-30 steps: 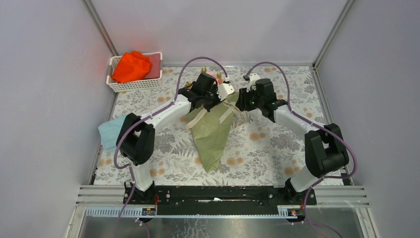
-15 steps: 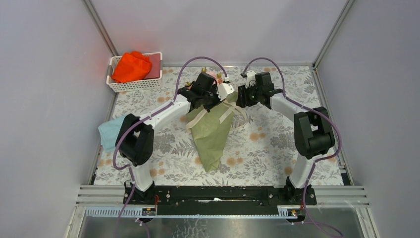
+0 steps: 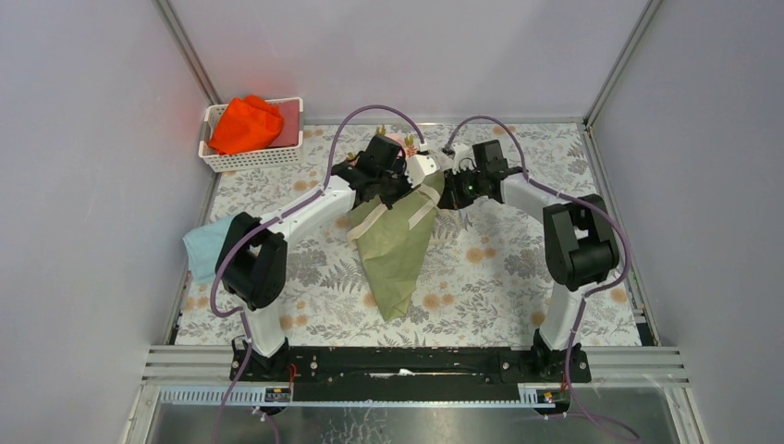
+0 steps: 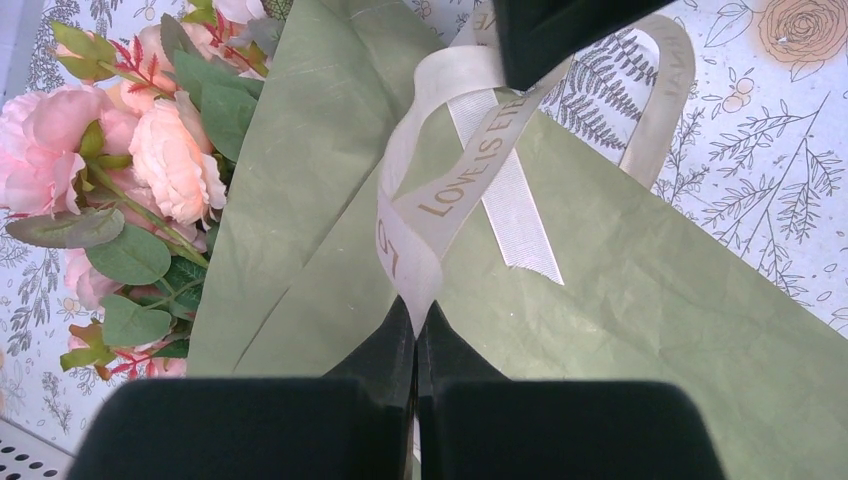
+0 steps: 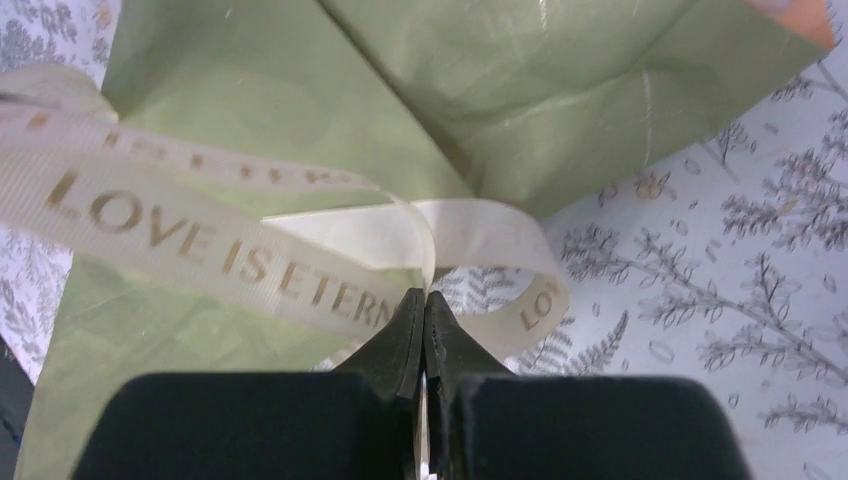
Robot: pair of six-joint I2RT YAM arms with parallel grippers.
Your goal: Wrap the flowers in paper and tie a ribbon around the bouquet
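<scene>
From above, the bouquet (image 3: pixel 396 250) lies near the middle of the table (image 3: pixel 499 277), its narrow tip toward 6 o'clock and its wide end toward 12. A few pink flowers (image 3: pixel 399 141) peek out there, mostly hidden under the left gripper (image 3: pixel 393 178). The right gripper (image 3: pixel 450 190) comes in from 3 o'clock and meets the cone's upper edge. The ribbon (image 3: pixel 370 220) crosses the green paper (image 3: pixel 398 268) in pale bands. A white basket (image 3: pixel 250 148) holding an orange cloth (image 3: pixel 245 123) sits at 10 o'clock, and a blue cloth (image 3: pixel 205 245) hangs off the 9 o'clock edge. Neither pincer's state can be read from up here.

The left wrist view shows what the top one hides. The left gripper (image 4: pixel 415 320) is pressed shut, with a loop of ribbon (image 4: pixel 440 195) pinched at its tips. Roses and leaves (image 4: pixel 150 150) spill from the paper (image 4: pixel 640 300) at 9 o'clock. The right gripper's dark tip (image 4: pixel 560 30) holds the ribbon at 12 o'clock.

The right wrist view alone shows the right gripper (image 5: pixel 425 305) closed tight on a fold of ribbon (image 5: pixel 200 240). Gold lettering runs toward 9 o'clock, and the paper (image 5: pixel 500 90) is beyond it.
</scene>
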